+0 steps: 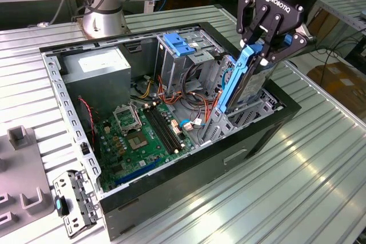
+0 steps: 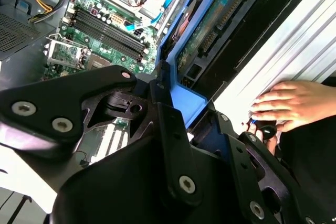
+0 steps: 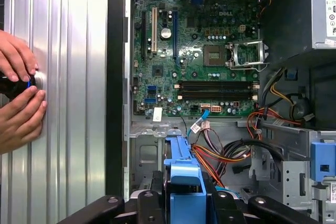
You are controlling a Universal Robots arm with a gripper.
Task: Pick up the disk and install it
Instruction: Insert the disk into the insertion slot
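**Disk in the grip, poised at the drive bay**

The pincer (image 1: 260, 50) is closed on the disk (image 1: 253, 87), its 2 fingers pressing on the upper end of the blue carrier bracket (image 1: 234, 81) that frames it. The disk hangs below the pincer, standing on end and tilted. Its lower end reaches down to the grey drive bay (image 1: 220, 121) toward the right-hand corner of the open computer case (image 1: 171, 198). In the first wrist view the bracket sits squarely between the fingers, with the bay just beyond it.

Farther from the pincer, deeper in the case, lie the motherboard (image 1: 143, 135) and the grey power-supply box (image 1: 94, 67). The blue latch (image 1: 180, 44) on the drive cage stands beside the pincer, well clear of the disk. A person's hand (image 3: 21, 116) rests on the ribbed tabletop (image 1: 297, 187) outside the case wall.

By my reading, step 1, the pick-up, is done. The install is under way but not finished, since most of the disk stands proud of the bay. How far the lower end has entered cannot be told.
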